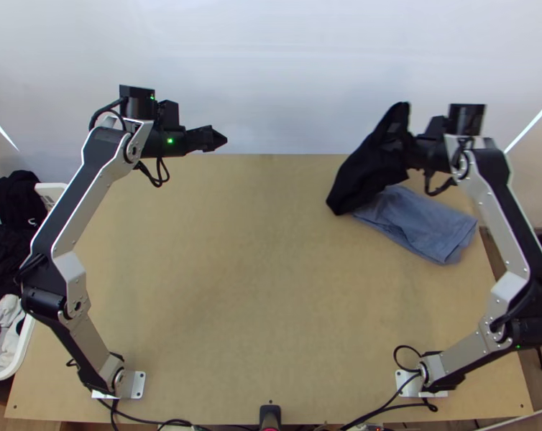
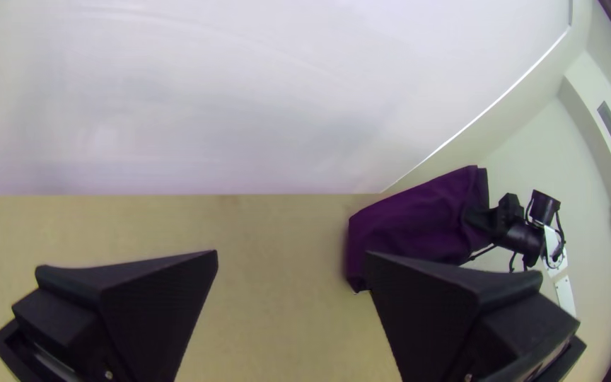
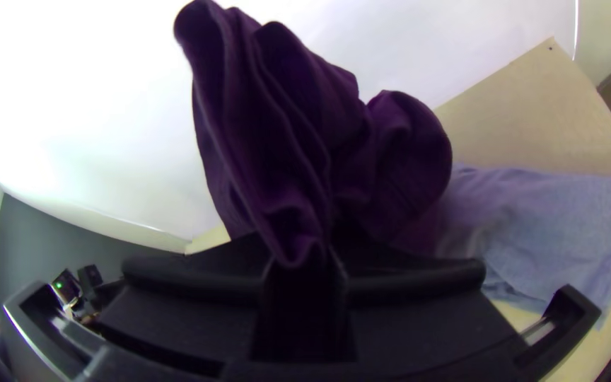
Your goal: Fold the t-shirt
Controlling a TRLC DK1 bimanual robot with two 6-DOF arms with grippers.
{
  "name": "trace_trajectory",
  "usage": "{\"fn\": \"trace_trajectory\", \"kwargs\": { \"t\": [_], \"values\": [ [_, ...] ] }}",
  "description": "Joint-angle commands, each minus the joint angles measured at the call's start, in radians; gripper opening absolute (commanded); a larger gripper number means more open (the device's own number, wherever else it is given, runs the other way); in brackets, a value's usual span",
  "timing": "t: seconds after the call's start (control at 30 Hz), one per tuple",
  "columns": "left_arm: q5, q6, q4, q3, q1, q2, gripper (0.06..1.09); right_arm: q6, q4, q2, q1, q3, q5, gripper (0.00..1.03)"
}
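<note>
Near the far right corner of the surface (image 1: 256, 302), a dark shirt (image 1: 368, 169) hangs gathered in the right gripper (image 3: 304, 260).

The right fingers pinch its upper part; the left gripper's (image 2: 291, 255) fingers are spread, well apart from it. Layers and creases suggest some folding is done, but whether that counts as a finished fold cannot be told; laying it down and squaring it seem left. Its long axis slants, the loose end pointing toward the near left corner, beside the blue cloth (image 1: 423, 226); whether it touches the surface is unclear.
</note>
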Motion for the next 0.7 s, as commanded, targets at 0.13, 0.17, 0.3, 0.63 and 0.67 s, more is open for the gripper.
{"fn": "trace_trajectory", "kwargs": {
  "t": [0.13,0.17,0.3,0.63,0.67],
  "values": [
    [0.001,-0.004,0.013,0.001,-0.001,-0.001,1.04,-0.035,-0.020,-0.041,-0.123,-0.045,-0.005,0.03],
    [0.000,-0.004,0.013,0.001,-0.001,-0.002,1.04,-0.038,-0.020,-0.043,-0.132,-0.057,-0.004,0.03],
    [0.001,-0.004,0.013,0.001,0.001,-0.007,1.04,-0.064,-0.018,-0.044,-0.172,-0.117,-0.004,0.03],
    [0.001,0.001,0.013,0.001,0.004,-0.013,1.04,-0.157,-0.003,-0.038,-0.299,-0.250,-0.001,0.03],
    [0.001,0.001,0.013,0.001,0.004,-0.013,1.04,-0.163,0.000,-0.032,-0.313,-0.259,0.001,0.03]
  ]
}}
